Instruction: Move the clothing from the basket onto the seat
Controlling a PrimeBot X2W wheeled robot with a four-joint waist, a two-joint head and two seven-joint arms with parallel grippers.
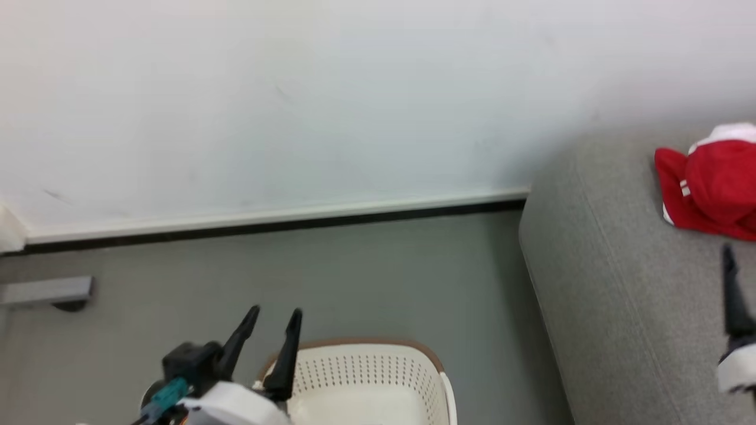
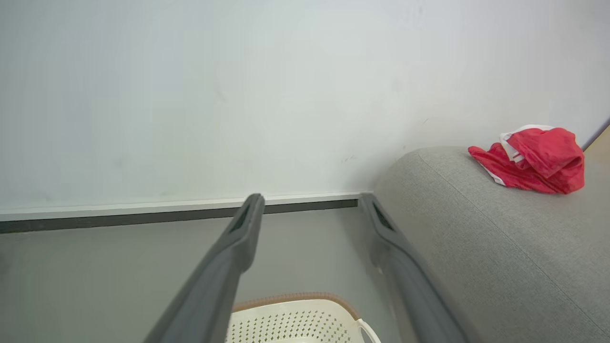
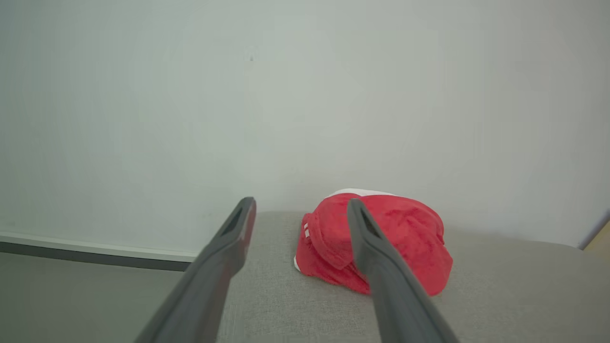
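Note:
The red clothing lies bunched on the grey seat, near the wall, with a white panel showing. It also shows as a red heap in the left wrist view and ahead of the right fingers. My right gripper is open, held above the seat a little short of the clothing, holding nothing; one of its fingers shows at the head view's right edge. My left gripper stands open over the rear rim of the cream basket, empty. The visible part of the basket holds nothing.
Grey floor runs between the basket and a white wall with a dark skirting strip. A grey bracket juts out low at the left. The seat's rounded corner stands close to the basket's right.

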